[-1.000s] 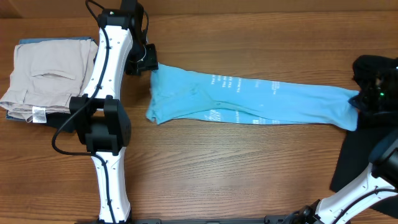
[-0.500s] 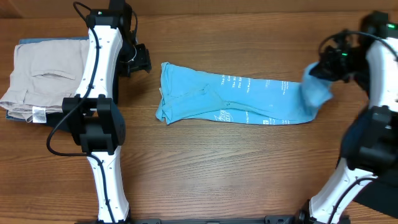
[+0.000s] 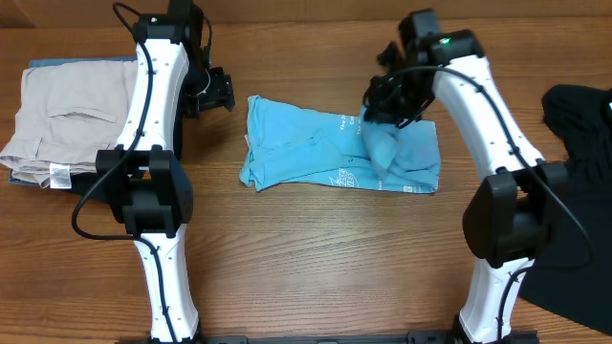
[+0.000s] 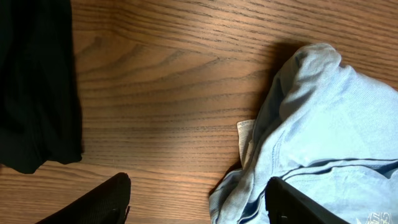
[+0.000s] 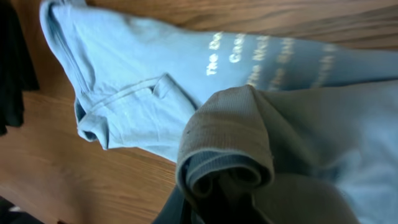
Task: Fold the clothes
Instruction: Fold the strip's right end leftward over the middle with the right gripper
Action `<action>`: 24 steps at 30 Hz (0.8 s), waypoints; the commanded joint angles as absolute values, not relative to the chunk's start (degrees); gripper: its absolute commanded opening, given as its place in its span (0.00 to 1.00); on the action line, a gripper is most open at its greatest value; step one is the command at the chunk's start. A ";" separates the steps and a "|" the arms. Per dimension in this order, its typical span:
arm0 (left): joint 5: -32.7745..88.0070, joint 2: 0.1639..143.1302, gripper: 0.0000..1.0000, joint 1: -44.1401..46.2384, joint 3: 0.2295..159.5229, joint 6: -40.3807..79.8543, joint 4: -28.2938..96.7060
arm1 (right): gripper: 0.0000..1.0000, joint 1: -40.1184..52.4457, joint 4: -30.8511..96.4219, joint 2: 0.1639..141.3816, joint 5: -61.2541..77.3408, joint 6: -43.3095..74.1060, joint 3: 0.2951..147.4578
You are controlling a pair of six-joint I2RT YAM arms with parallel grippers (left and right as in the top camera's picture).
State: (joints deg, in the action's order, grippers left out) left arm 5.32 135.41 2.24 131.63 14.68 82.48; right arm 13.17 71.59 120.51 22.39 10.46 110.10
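The clothes, a light blue T-shirt (image 3: 306,153), lie in a long folded strip across the middle of the table. My right gripper (image 3: 384,107) is shut on the shirt's right end and holds it lifted over the strip's middle. In the right wrist view the bunched hem (image 5: 227,146) hangs at my right gripper (image 5: 231,202), over the printed shirt (image 5: 143,68). My left gripper (image 3: 220,93) stands open just left of the shirt's left end. In the left wrist view its fingers (image 4: 93,202) are spread wide, with the shirt's edge (image 4: 311,118) beside the right one.
Folded beige trousers (image 3: 67,119) lie at the far left. Black cloth (image 3: 579,115) sits at the right edge and runs down the right side (image 3: 569,277). A dark shape (image 4: 31,87) fills the left wrist view's upper left.
My right gripper has carried the shirt's right end far to the left, doubling the strip over itself. My left gripper has opened wider.
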 commanded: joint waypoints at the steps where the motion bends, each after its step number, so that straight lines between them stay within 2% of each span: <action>1: 5.34 134.21 0.73 2.42 133.29 13.82 82.30 | 0.04 16.16 66.57 119.92 21.82 10.57 105.89; 6: 5.34 134.21 0.73 2.42 133.29 13.72 82.52 | 0.06 17.15 61.87 119.94 21.52 11.70 102.32; 7: 5.34 134.21 0.73 2.42 133.29 13.72 82.52 | 0.29 17.15 61.45 119.94 21.87 12.05 102.32; 8: 5.34 134.21 0.74 2.42 133.29 13.72 82.52 | 0.57 17.15 60.42 119.94 23.07 11.99 102.32; 9: 5.34 134.21 0.75 2.42 133.29 13.72 82.52 | 0.69 17.10 59.66 119.94 26.02 9.85 102.41; 11: 5.34 134.21 0.77 2.42 133.29 13.63 82.54 | 0.78 14.94 61.45 119.90 34.57 2.63 104.79; 12: 5.34 134.21 0.77 2.42 133.29 13.26 82.56 | 0.80 13.45 63.70 119.83 34.79 1.72 106.56; 14: 5.34 134.21 0.77 2.42 133.29 13.28 82.54 | 0.79 10.87 66.76 119.79 34.63 1.45 108.38; 18: 5.37 134.21 0.79 2.42 133.29 13.28 82.30 | 0.66 8.75 68.42 119.81 30.44 1.45 106.94; 19: 5.37 134.21 0.79 2.42 133.29 13.28 82.28 | 0.59 9.17 67.53 119.81 30.28 1.48 106.02; 20: 5.37 134.21 0.79 2.42 133.29 13.28 82.32 | 0.43 9.78 67.09 119.81 30.24 1.48 105.38; 21: 5.37 134.21 0.79 2.42 133.29 13.28 82.35 | 0.24 10.39 66.35 119.81 30.24 1.52 104.51; 22: 5.37 134.21 0.79 2.42 133.29 13.28 82.46 | 0.09 11.55 64.29 119.81 29.82 1.74 102.59; 24: 5.37 134.21 0.79 2.42 133.29 13.28 82.67 | 0.08 13.30 60.64 119.81 25.45 3.77 98.89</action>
